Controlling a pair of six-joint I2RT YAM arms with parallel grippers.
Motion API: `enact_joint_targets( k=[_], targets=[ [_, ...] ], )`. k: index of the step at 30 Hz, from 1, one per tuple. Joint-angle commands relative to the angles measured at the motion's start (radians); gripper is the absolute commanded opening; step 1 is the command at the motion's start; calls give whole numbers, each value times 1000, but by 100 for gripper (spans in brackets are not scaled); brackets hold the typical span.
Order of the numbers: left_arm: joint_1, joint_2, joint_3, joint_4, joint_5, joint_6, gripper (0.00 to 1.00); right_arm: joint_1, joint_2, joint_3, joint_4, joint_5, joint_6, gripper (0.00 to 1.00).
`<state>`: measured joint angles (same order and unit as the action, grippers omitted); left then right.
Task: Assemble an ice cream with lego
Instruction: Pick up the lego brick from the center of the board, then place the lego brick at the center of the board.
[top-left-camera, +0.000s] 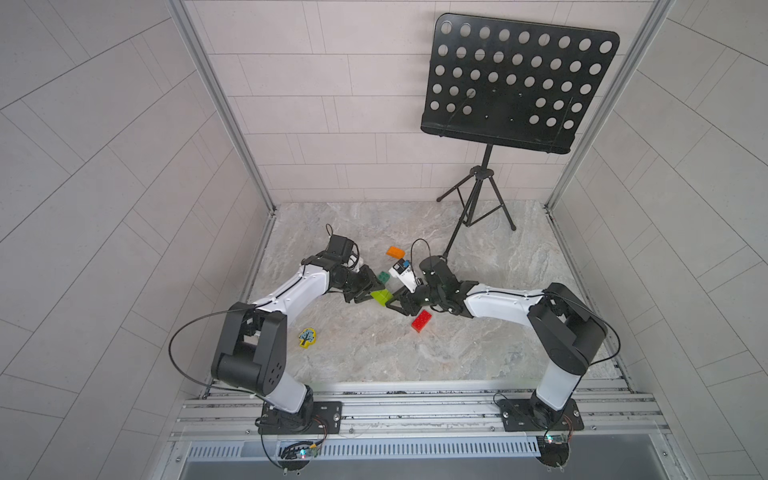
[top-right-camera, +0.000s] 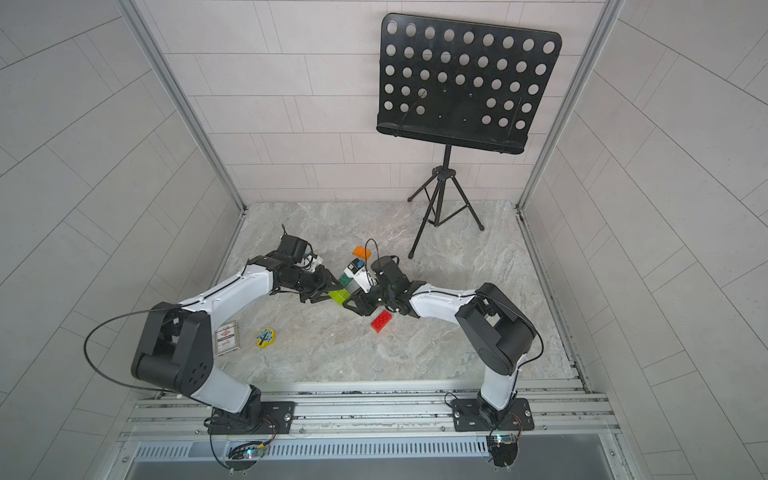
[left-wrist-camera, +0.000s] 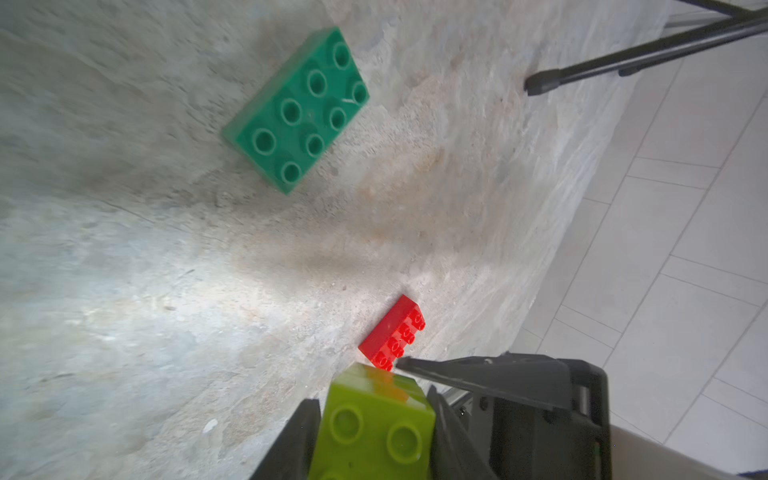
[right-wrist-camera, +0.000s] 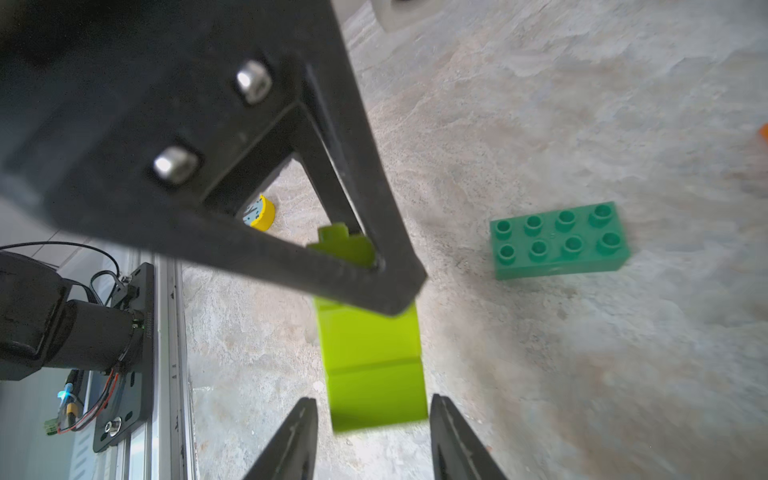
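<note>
A: Starting with both top views: lime stem (top-left-camera: 381, 296) is in the middle of the table (top-left-camera: 415, 353), between left claw (top-left-camera: 371, 293) and right claw (top-left-camera: 395, 301). Red brick (top-left-camera: 422, 320) lies near the right claw, dark green brick (top-left-camera: 383, 277) just behind the stem, orange brick (top-left-camera: 395, 252) farther back. None is joined to it.

B: Left wrist view?

A: Left claw (left-wrist-camera: 370, 409) is pinching the stem (left-wrist-camera: 374, 428), one finger flat on each side, studs facing the camera. It looks lifted off the table.

B: Right wrist view?

A: Right claw (right-wrist-camera: 372, 401) is spread, with a gap showing on either side of the stem (right-wrist-camera: 374, 353). No contact. The seam between its two bricks is plain.

B: How will it handle?

A: My guess is light, rigid and glossy. It won't crush, but it may slip or twist. Grip opposite flat faces squarely, across the seam so the joint can't hinge, leaving the studs free for the red brick.
</note>
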<state>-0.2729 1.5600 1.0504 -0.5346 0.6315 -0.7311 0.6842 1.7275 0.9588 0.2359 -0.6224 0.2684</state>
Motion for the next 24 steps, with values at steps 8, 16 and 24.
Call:
enact_joint_targets(
  k=[8,16,24],
  targets=[
    [-210,115,180,-102,-517,45,16,-228,-201,-222,245,74,333,67],
    [-426,216,135,62,-788,-21,17,-341,-180,-232,82,277,431,67],
    [-509,221,68,148,-1014,76,35,-360,-138,-227,89,254,462,68]
  ],
)
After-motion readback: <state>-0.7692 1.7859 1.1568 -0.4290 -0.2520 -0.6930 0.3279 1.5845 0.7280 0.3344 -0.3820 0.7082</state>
